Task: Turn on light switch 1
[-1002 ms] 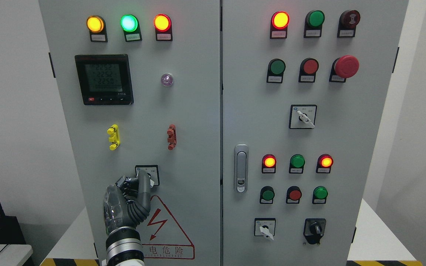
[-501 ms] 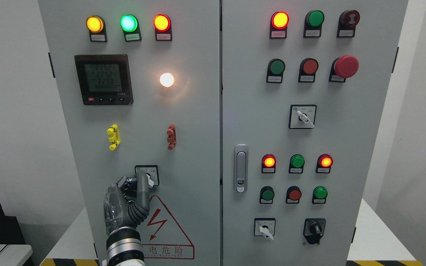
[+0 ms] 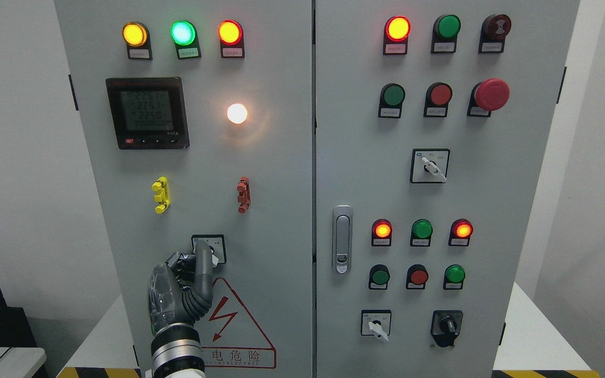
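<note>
Switch 1 [image 3: 209, 248], cabinet's 7 o'clock; lamp [image 3: 237, 113] lit at its 12 o'clock. Left hand [image 3: 187, 283]: index finger extended against knob, others curled, holding nothing. Risk: careless withdrawal drags knob off.

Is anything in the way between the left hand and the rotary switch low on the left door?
Nothing visible is. The left hand is already at the rotary switch, one raised finger lying across its knob. The round lamp above is lit. The right hand is out of view.
</note>
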